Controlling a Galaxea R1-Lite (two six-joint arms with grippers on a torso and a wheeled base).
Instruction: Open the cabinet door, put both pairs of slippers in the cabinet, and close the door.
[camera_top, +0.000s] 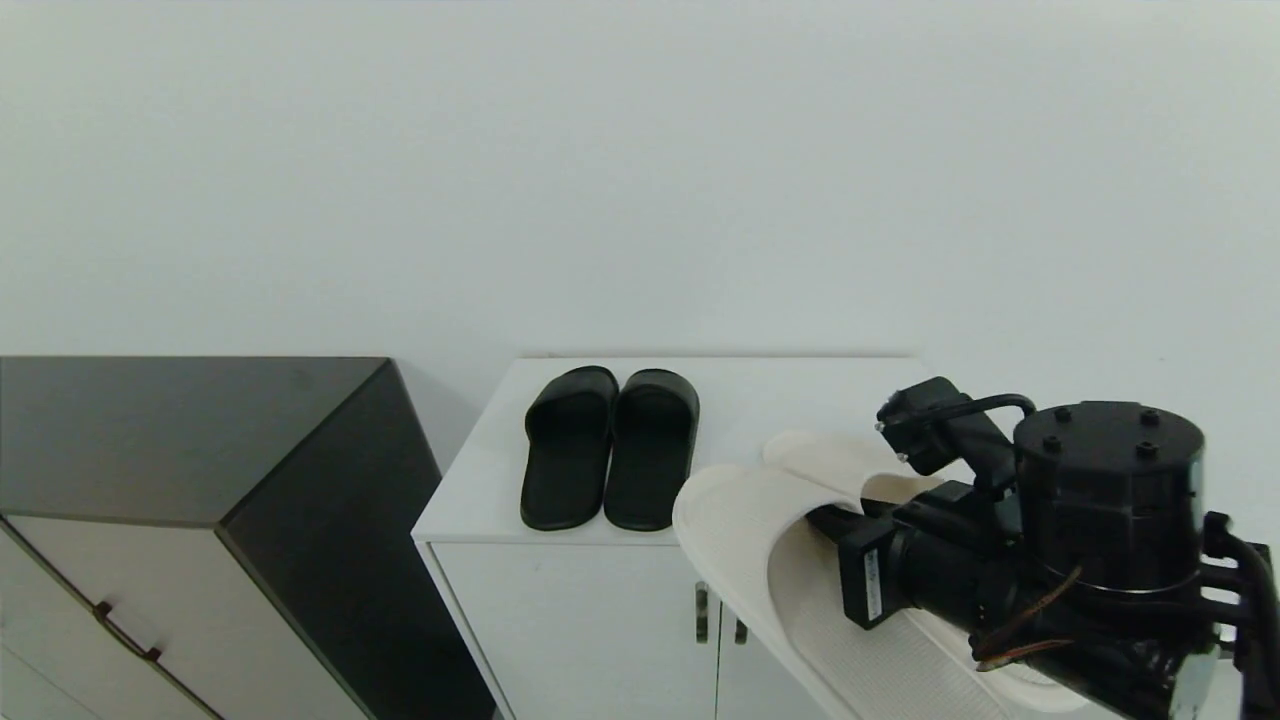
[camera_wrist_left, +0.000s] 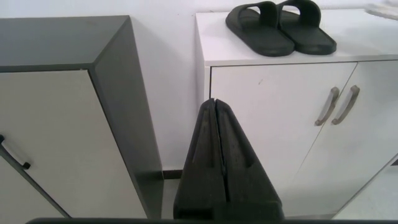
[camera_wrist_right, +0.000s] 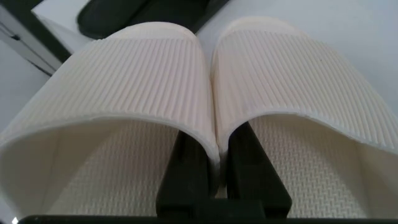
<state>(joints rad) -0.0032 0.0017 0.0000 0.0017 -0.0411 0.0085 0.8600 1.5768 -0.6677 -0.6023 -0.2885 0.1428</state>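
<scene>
**White slippers** (camera_top: 740, 520): one pair, held tilted in the air over the front right edge of the cabinet (camera_top: 560, 610).
**Right gripper** (camera_wrist_right: 221, 186): clamped on that pair, one finger under each strap, pinching the inner walls together.
**Black slippers** (camera_top: 608, 450): side by side on the cabinet top, untouched.
**Doors**: both shut; handles (camera_wrist_left: 339, 106) meet at the middle.
**Left gripper** (camera_wrist_left: 215, 124): closed, empty, low before the cabinet.
**Step, as I judge it**: first pair in hand, door unopened. The next move calls for the left gripper to part its fingers and take a handle.
</scene>
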